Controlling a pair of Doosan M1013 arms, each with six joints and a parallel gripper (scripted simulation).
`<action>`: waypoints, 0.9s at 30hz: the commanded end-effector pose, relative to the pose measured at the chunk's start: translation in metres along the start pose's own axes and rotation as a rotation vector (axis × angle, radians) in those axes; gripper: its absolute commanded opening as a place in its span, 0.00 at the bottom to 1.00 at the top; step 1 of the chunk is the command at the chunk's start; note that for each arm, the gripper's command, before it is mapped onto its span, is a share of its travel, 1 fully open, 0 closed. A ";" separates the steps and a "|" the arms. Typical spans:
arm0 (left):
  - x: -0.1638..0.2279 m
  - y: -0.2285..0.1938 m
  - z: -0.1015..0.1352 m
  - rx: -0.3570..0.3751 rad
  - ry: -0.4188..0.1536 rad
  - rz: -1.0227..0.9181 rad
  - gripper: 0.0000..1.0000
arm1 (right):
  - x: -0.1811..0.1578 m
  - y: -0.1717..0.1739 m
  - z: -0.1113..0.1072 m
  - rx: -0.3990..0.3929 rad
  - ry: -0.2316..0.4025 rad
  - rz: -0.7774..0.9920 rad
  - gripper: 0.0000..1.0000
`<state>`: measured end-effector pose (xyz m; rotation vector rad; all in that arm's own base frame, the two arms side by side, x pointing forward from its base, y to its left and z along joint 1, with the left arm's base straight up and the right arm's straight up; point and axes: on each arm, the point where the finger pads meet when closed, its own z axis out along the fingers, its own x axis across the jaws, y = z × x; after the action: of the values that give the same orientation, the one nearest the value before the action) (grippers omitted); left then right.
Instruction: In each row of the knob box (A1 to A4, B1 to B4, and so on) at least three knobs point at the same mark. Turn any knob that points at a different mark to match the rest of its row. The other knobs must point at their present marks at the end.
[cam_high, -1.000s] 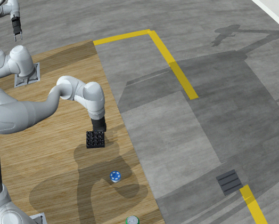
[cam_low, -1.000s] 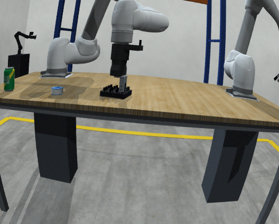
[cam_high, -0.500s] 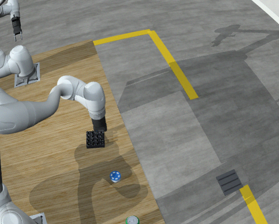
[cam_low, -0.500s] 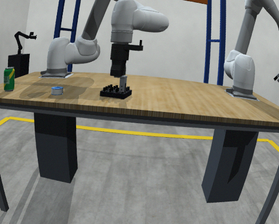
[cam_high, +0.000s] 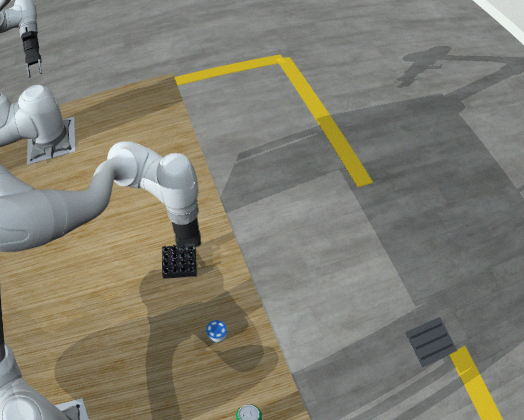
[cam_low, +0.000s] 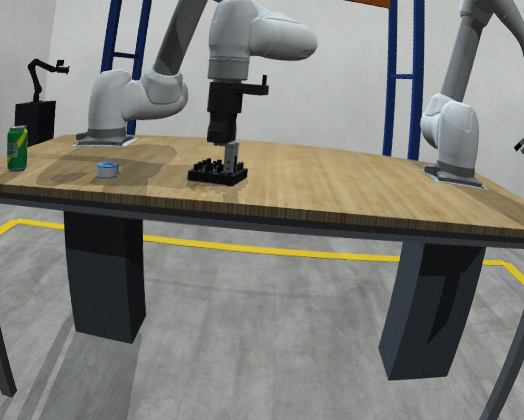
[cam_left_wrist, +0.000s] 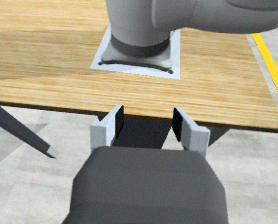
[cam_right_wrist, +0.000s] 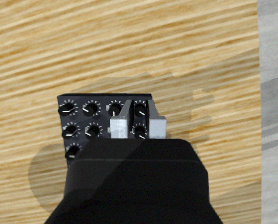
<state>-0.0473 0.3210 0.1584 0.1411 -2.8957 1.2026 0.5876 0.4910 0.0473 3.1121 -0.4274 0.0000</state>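
Note:
The black knob box (cam_high: 179, 274) (cam_low: 215, 178) (cam_right_wrist: 104, 120) lies on the table, with short black knobs in rows and white marks around them. My right gripper (cam_right_wrist: 139, 109) (cam_low: 230, 171) points down at the box, its fingers partly open on both sides of a corner knob (cam_right_wrist: 140, 109), with small gaps showing beside it. That knob's white line points to the lower right in the right wrist view. The gripper body hides much of the lower rows there. My left gripper (cam_left_wrist: 148, 116) (cam_high: 35, 75) is wide open and empty, past the table's edge, far from the box.
A blue-topped white round container (cam_high: 216, 330) (cam_low: 107, 170) stands beside the box. A green can (cam_low: 17, 148) (cam_high: 249, 413) stands farther along the same side. The left arm's base (cam_high: 51, 142) (cam_low: 456, 172) is at the table's other end. The table's long edge runs near the box.

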 end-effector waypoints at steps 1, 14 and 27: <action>0.000 0.000 -0.001 -0.001 0.000 0.000 1.00 | 0.000 0.000 -0.001 0.001 0.001 0.000 0.46; 0.000 0.000 -0.001 -0.001 0.000 0.000 1.00 | 0.000 0.000 -0.001 0.001 0.001 0.000 0.46; 0.000 0.000 -0.001 -0.001 0.000 0.000 1.00 | 0.000 0.000 -0.031 0.001 0.001 0.000 0.46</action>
<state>-0.0473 0.3210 0.1584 0.1411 -2.8957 1.2026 0.5874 0.4909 0.0696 3.1119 -0.4273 -0.0004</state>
